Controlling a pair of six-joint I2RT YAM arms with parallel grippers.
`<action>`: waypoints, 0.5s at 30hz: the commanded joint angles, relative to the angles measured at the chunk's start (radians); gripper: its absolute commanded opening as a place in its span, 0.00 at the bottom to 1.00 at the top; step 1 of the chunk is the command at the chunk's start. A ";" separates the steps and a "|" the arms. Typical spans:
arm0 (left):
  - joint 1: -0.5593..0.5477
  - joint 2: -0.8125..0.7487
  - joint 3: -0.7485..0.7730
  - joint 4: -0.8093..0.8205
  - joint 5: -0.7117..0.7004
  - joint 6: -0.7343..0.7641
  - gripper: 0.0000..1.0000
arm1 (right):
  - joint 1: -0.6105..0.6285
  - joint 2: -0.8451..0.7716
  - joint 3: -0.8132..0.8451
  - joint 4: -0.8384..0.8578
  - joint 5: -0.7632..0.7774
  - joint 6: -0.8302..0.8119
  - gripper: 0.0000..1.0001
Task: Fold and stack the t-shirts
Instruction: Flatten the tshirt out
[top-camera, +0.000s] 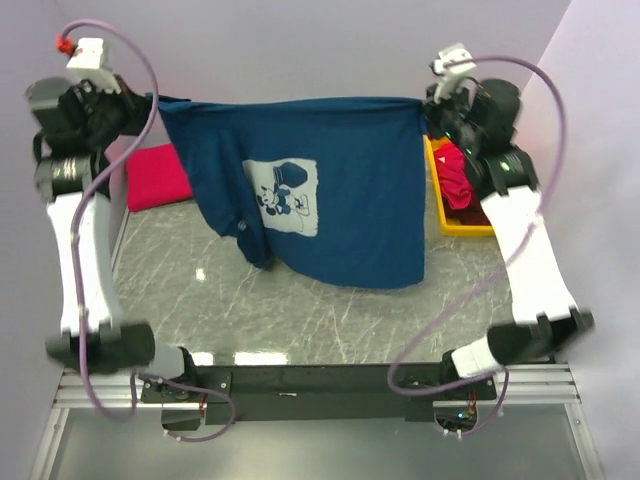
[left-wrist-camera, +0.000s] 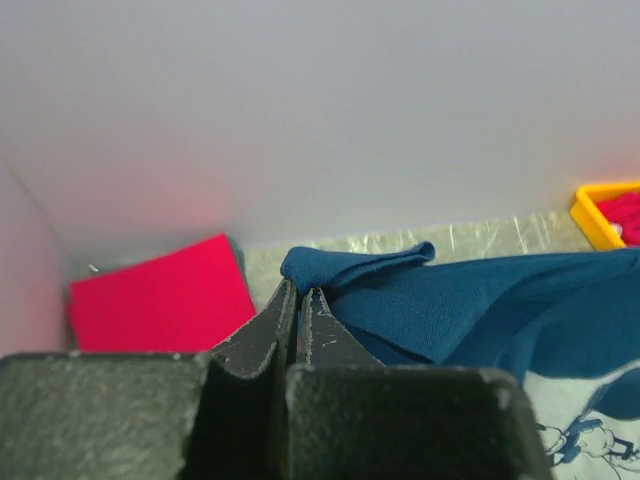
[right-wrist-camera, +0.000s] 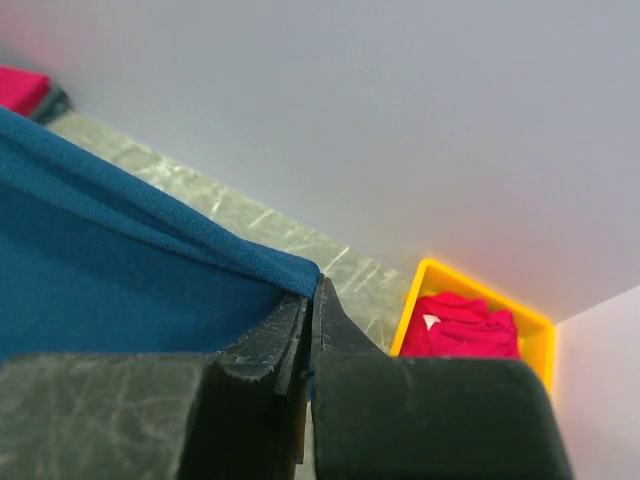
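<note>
Navy t-shirt: hangs spread between my two grippers over the far half of the worktop. Its top edge is drawn into a near-straight line from left to right. The lower left side bunches into a hanging fold. I cannot tell whether the hem touches the surface.
Print: a white patch with a cartoon figure, left of the shirt's middle, facing the top camera.
Left gripper: fingers pressed together on the shirt's top left corner, with a roll of cloth bulging just past the tips; raised near the far left corner.
Right gripper: fingers clamped on the hem at the shirt's top right corner; raised near the far right corner.
Folded red-pink t-shirt: lies flat at the far left corner, unheld.
Yellow bin: sits against the right edge, toward the far right corner.
Bin contents: crumpled red-pink t-shirts.
Worktop: grey marbled surface.
</note>
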 joint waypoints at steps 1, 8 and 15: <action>0.023 0.137 0.097 0.074 -0.012 -0.034 0.01 | -0.018 0.118 0.105 0.096 0.123 -0.024 0.00; 0.013 0.396 0.388 0.241 -0.021 -0.164 0.01 | -0.023 0.383 0.479 0.193 0.227 0.016 0.00; 0.021 0.372 0.377 0.728 -0.147 -0.271 0.01 | -0.026 0.454 0.590 0.494 0.318 0.025 0.00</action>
